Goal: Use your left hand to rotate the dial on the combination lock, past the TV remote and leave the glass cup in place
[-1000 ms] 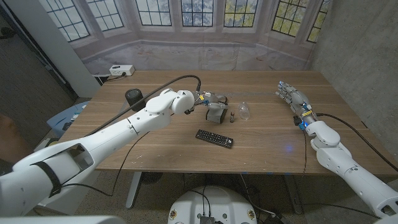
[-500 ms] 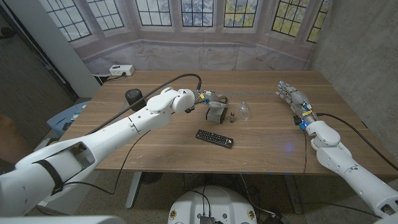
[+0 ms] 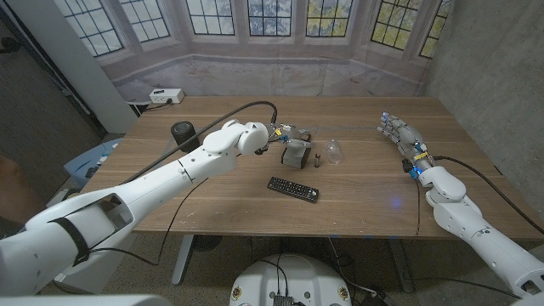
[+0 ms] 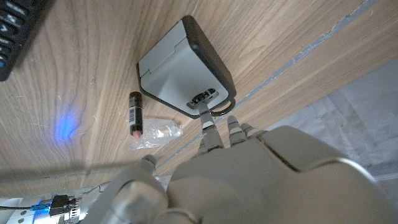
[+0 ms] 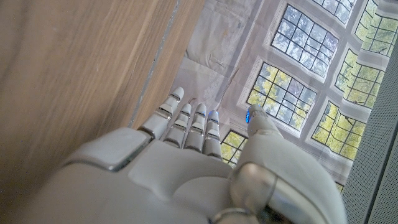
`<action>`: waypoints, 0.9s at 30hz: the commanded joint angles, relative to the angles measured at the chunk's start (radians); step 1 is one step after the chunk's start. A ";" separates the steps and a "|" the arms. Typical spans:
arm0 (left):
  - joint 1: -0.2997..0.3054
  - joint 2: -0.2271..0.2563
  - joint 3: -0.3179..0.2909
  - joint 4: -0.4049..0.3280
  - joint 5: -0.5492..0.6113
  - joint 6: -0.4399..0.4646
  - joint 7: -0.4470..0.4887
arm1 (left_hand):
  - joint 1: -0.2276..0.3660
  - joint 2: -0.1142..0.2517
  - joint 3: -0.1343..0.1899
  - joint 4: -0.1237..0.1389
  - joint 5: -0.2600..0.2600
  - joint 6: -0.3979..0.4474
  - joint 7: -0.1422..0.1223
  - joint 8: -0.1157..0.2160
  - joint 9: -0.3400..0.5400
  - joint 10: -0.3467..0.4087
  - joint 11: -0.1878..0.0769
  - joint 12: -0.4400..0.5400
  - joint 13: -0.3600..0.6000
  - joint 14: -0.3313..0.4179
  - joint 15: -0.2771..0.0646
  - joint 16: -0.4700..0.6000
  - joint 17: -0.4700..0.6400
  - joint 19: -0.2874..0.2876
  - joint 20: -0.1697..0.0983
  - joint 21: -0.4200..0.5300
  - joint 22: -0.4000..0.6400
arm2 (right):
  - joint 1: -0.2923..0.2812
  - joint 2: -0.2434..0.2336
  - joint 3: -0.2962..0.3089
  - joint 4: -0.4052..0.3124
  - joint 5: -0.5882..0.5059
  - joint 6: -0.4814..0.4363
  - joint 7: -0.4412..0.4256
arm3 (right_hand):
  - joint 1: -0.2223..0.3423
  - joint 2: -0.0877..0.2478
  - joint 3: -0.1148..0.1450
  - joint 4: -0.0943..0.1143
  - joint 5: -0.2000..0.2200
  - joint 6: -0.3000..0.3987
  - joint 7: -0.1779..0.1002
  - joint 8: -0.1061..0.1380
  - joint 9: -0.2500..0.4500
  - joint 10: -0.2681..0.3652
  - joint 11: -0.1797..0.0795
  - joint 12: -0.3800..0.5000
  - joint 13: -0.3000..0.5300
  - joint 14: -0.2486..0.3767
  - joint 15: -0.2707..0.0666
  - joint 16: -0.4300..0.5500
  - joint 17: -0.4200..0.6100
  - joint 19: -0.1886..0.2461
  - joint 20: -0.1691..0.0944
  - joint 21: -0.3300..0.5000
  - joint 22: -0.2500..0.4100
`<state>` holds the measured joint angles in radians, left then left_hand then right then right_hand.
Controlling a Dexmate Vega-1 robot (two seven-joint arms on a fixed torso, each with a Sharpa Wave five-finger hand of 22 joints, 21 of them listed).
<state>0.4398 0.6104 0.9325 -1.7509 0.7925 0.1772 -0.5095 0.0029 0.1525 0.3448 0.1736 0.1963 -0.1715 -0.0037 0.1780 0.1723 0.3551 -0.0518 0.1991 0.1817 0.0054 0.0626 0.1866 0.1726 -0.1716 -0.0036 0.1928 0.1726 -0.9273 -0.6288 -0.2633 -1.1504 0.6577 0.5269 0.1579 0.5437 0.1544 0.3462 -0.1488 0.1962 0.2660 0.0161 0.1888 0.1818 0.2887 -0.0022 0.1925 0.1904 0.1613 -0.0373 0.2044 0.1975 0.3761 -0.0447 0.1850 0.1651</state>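
The grey combination lock (image 3: pixel 295 154) stands mid-table, seen close as a grey box (image 4: pixel 183 68) with a dark dial strip (image 4: pixel 200 98) at one end. My left hand (image 3: pixel 286 133) hovers at its far side, and one of its fingertips (image 4: pixel 208 127) touches the dial end; nothing is gripped. The black TV remote (image 3: pixel 293 189) lies nearer me, its corner (image 4: pixel 15 31) showing in the left wrist view. The clear glass cup (image 3: pixel 333 150) lies on its side (image 4: pixel 155 132) right of the lock. My right hand (image 3: pixel 399 133) waits at the table's right, fingers straight (image 5: pixel 186 124), holding nothing.
A small dark tube (image 3: pixel 316 161) stands between lock and cup (image 4: pixel 134 115). A black round object (image 3: pixel 182 132) sits at the left of the table, and a white power strip (image 3: pixel 166 96) at the far left corner. A cable runs along my left arm.
My left hand has shifted very slightly at the lock. The lock, remote, cup and right hand stay where they were.
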 commanded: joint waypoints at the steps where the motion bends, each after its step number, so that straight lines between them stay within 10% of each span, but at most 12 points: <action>1: -0.003 -0.008 0.009 0.006 -0.003 0.009 0.000 | 0.010 -0.004 0.002 -0.004 0.006 -0.022 -0.002 0.007 0.003 -0.001 -0.004 -0.002 0.003 0.001 -0.004 -0.002 -0.001 -0.022 0.001 0.001 0.000 | -0.016 -0.004 0.008 -0.008 0.007 0.004 -0.002 | 0.010 0.001 -0.003 0.002 0.006 0.008 0.000 0.002 0.001 0.009 0.001 0.002 0.002 0.000 -0.017 0.007 0.003 0.007 -0.008 0.005 0.003; 27: 0.018 0.010 0.001 -0.018 -0.020 0.038 -0.002 | 0.010 -0.004 0.004 -0.004 0.006 -0.018 -0.004 0.008 0.003 0.007 -0.002 0.001 0.003 0.003 -0.005 -0.001 -0.001 -0.019 0.002 0.001 0.000 | -0.027 -0.008 0.012 -0.021 0.005 0.003 -0.012 | 0.011 0.003 -0.004 0.002 0.007 0.009 -0.001 0.003 0.001 0.011 0.003 0.003 0.002 0.000 -0.017 0.007 0.003 0.007 -0.010 0.005 0.003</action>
<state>0.4426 0.6101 0.9406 -1.7515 0.7777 0.1986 -0.5103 0.0081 0.1474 0.3448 0.1737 0.1964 -0.1715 -0.0036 0.1780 0.1723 0.3552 -0.0518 0.1991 0.1841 0.0091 0.0589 0.1866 0.1726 -0.1715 -0.0036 0.1928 0.1726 -0.9489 -0.6346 -0.2531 -1.1647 0.6640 0.5304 0.1495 0.5437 0.1545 0.3435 -0.1460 0.1962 0.2660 0.0161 0.1888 0.1818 0.2887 -0.0022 0.1925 0.1904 0.1613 -0.0373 0.2043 0.1975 0.3761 -0.0447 0.1850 0.1651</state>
